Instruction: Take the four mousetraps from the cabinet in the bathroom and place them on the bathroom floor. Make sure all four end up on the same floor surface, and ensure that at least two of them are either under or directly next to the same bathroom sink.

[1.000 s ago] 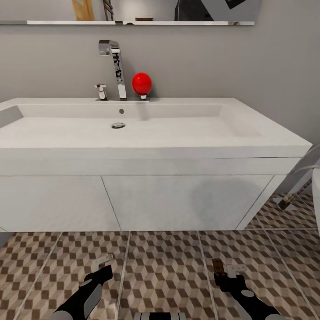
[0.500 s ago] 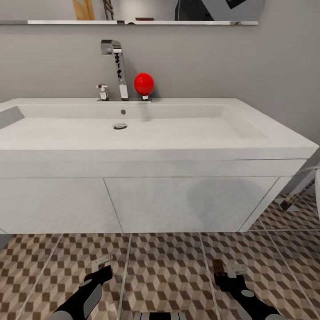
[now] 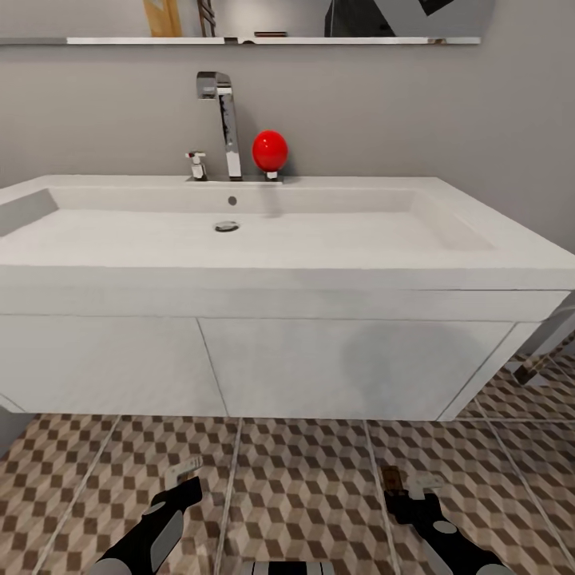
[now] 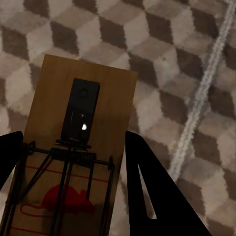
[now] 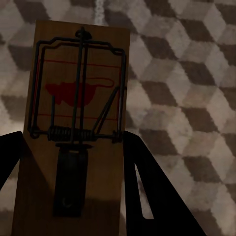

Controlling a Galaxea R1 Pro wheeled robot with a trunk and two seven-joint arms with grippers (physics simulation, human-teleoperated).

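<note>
Stock on hand: two mousetraps, one per gripper.

Left gripper [image 3: 185, 473]: fingers clamped on the long edges of a mousetrap [image 4: 73, 162], board flat between them above the bathroom floor [image 3: 303, 479].

Right gripper [image 3: 407, 485]: likewise clamped on a second mousetrap [image 5: 73, 128], its tan edge visible beside the fingers.

Handling, as I judge it: light, stiff wooden boards; sprung wire on top is delicate, so I grip the bare side edges only.

Ahead of both grippers: one sink [image 3: 263, 239] on its white drawer unit [image 3: 319, 367].
</note>
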